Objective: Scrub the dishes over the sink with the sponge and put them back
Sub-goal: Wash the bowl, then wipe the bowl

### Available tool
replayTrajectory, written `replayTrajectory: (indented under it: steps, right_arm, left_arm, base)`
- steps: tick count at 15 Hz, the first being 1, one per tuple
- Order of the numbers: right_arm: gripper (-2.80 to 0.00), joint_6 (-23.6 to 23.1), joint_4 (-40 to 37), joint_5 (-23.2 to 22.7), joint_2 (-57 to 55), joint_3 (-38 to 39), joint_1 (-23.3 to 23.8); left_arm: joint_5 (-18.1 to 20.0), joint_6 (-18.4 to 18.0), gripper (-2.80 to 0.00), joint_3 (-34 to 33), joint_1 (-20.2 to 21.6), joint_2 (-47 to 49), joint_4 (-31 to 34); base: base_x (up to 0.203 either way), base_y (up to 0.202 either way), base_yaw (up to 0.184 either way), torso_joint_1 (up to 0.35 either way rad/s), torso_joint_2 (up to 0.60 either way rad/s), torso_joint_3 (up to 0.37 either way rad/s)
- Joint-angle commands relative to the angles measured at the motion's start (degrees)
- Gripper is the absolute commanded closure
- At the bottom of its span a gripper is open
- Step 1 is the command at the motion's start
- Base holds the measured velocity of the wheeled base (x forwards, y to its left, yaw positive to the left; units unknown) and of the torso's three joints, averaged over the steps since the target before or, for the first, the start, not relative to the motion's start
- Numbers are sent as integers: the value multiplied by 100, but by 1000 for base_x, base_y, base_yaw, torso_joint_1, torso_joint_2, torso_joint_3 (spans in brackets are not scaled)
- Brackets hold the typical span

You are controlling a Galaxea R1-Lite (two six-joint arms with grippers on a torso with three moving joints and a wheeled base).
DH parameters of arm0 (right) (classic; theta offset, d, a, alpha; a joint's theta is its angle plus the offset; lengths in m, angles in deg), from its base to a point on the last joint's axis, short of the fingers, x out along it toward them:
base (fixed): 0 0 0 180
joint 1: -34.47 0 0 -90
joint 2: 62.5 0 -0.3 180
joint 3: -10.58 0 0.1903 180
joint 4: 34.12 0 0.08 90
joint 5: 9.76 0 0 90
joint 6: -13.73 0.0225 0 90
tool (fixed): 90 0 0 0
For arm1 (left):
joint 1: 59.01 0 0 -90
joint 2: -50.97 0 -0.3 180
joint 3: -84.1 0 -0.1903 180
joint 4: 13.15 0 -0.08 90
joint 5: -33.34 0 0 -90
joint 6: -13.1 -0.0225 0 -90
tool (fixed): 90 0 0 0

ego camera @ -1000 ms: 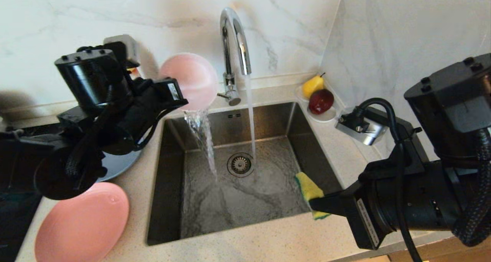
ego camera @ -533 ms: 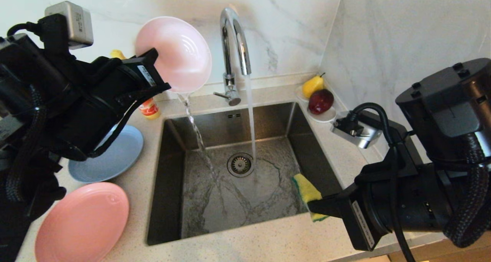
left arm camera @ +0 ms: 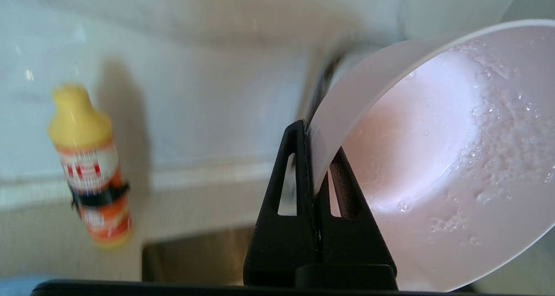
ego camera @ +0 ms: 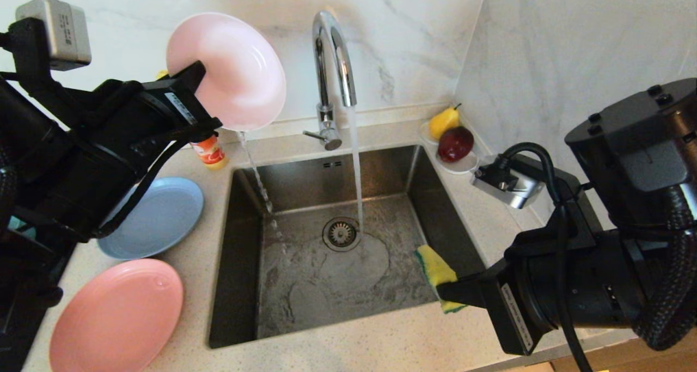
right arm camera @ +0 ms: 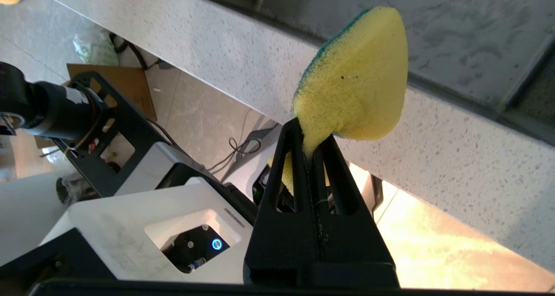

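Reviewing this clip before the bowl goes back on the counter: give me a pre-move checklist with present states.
1. Left gripper clamped on bowl rim: ok.
2. Bowl drained: not ok, a thin stream runs from it into the sink.
3. Right gripper holds sponge: ok.
4. Sponge over the basin: ok, at its right edge.
5. Tap off: not ok, water running.
6. Free counter spot for the bowl: ok, in front of the sink.

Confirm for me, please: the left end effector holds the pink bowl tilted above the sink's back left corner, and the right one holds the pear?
Not quite: the right end effector holds the sponge, as the right wrist view shows. The pear sits behind the sink. The rest is right.
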Motion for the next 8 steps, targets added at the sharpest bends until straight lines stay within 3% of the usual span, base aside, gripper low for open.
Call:
replayTrajectory:
  steps: [1, 3, 6, 8]
  right_arm:
    - [0, -18, -13, 5, 58, -86, -2]
    - [0, -67, -35, 3, 142, -264, -2]
    - [0, -53, -92, -30, 120, -592, -127]
    - [0, -15, -100, -156, 69, -707, -370]
  left_arm:
    - [8, 3, 0, 39, 33, -109, 882]
    - [223, 22, 0, 193, 186, -229, 2234]
    - [430, 77, 0, 680, 308, -539, 5199]
    - [650, 313, 0, 864, 370, -806, 6338]
  base:
    - [0, 0, 0, 0, 0, 0]
    - [0, 0, 0, 0, 0, 0]
    - [0, 0, 0, 0, 0, 0]
    - [0, 0, 0, 0, 0, 0]
